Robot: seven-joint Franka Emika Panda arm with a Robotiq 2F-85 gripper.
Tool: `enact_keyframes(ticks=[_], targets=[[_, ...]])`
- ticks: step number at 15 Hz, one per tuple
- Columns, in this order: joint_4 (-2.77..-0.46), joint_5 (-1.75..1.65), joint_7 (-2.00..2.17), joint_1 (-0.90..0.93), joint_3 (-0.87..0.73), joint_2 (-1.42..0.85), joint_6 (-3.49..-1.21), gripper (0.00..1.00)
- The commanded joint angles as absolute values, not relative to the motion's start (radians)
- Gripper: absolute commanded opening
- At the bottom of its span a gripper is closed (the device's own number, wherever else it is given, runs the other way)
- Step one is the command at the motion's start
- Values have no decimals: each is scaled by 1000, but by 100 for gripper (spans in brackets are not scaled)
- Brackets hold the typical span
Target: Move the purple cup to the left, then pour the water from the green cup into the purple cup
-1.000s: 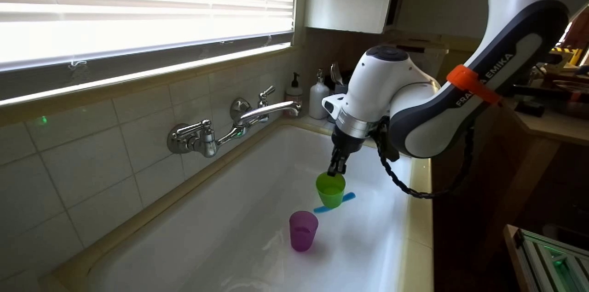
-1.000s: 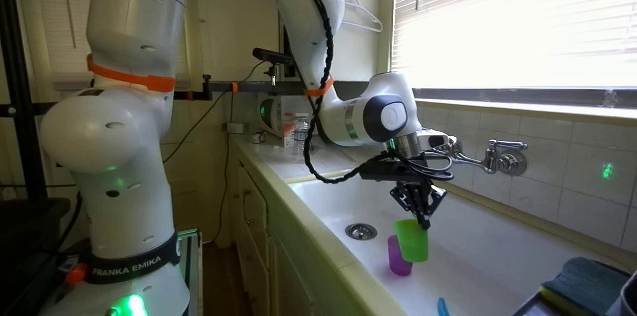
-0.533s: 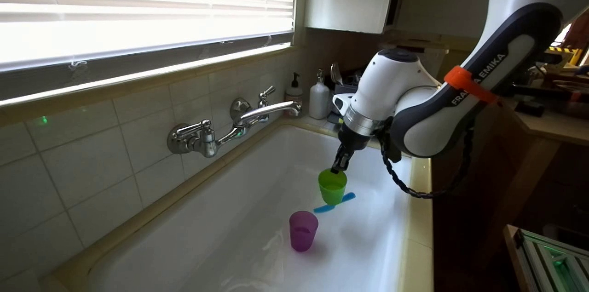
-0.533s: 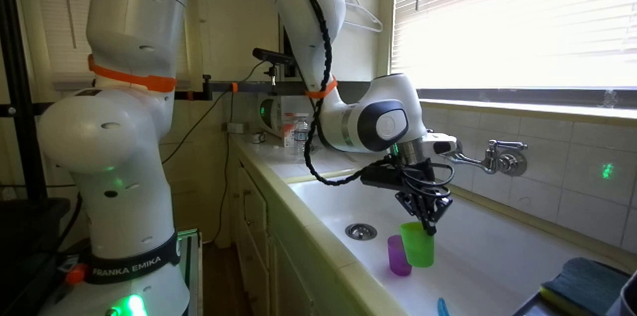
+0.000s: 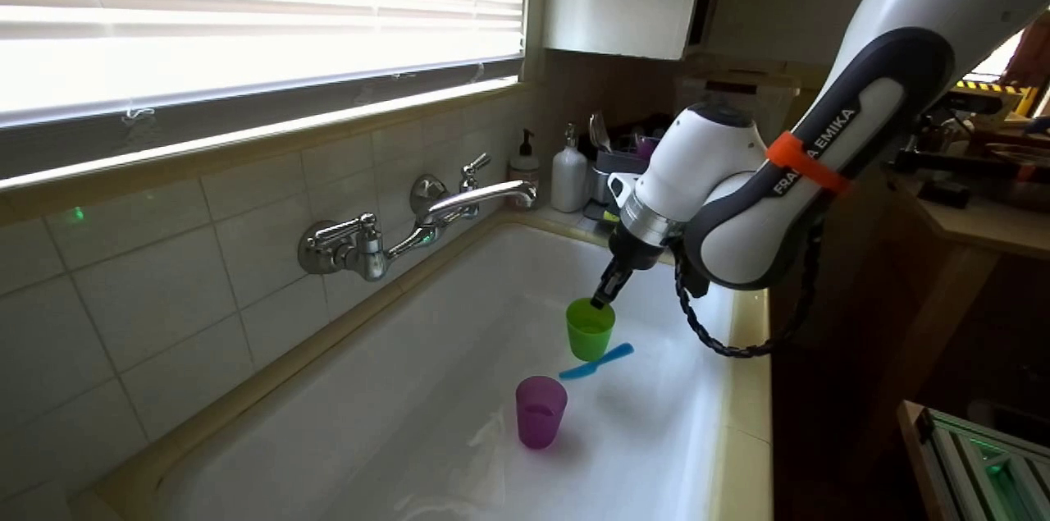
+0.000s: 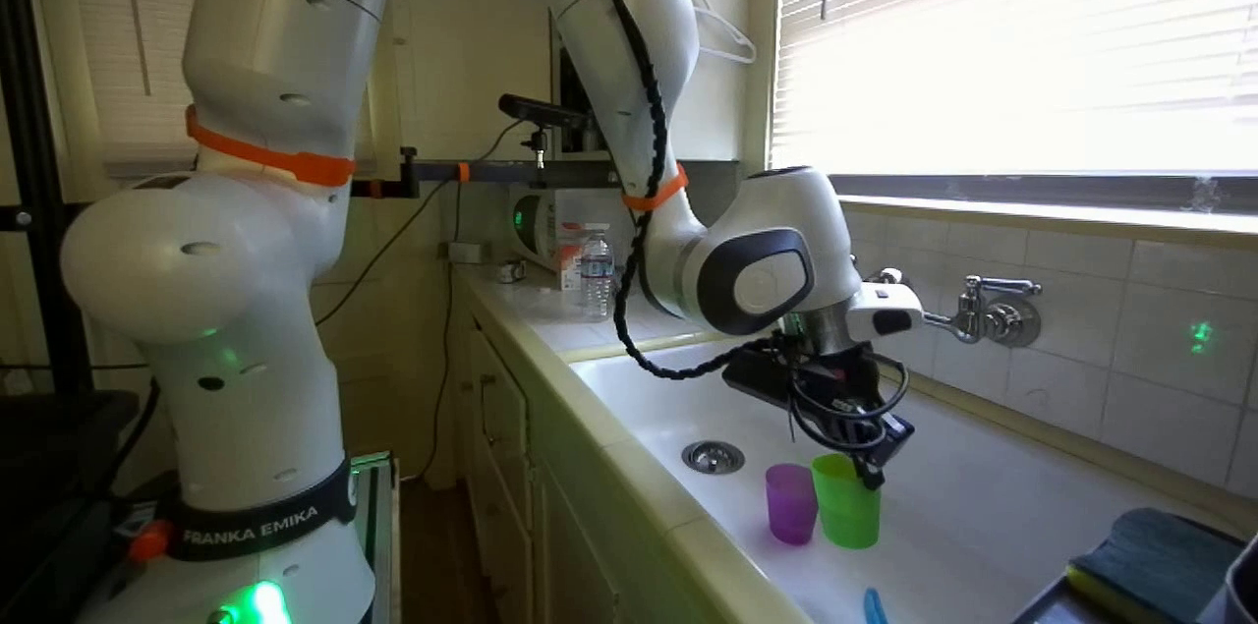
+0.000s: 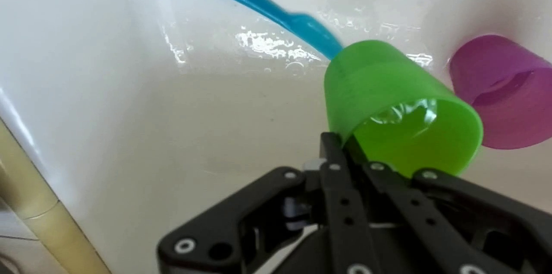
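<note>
I have the end effector pinched on the rim of the green cup, one finger seemingly inside the wall and the other outside. The cup is mouth up, its long axis near vertical, and the glints inside it I take to be leftover water. Weighing both exterior views, I judge its base a little clear of the sink floor.

What the coming move turns on is where the purple cup lies: upright on that floor, close by but apart from the green one, across the green mouth from my fingers. The pour looks already done, and I'd lower the cup to the sink floor and let go; coming down too close could topple the purple cup, and a rim pinch may let the cup twist.

Further out, a blue utensil lies near both cups, flat enough, I judge, to pass over.
</note>
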State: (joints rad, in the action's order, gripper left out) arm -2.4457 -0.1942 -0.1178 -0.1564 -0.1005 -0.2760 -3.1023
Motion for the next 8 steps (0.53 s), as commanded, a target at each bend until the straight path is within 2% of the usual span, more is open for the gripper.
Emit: enact_keyframes(ticks=[1, 8], targets=[[-2431, -126, -136, -251, -12, -340, -3190, 1], [-2361, -124, -113, -415, 115, -457, -3253, 1]])
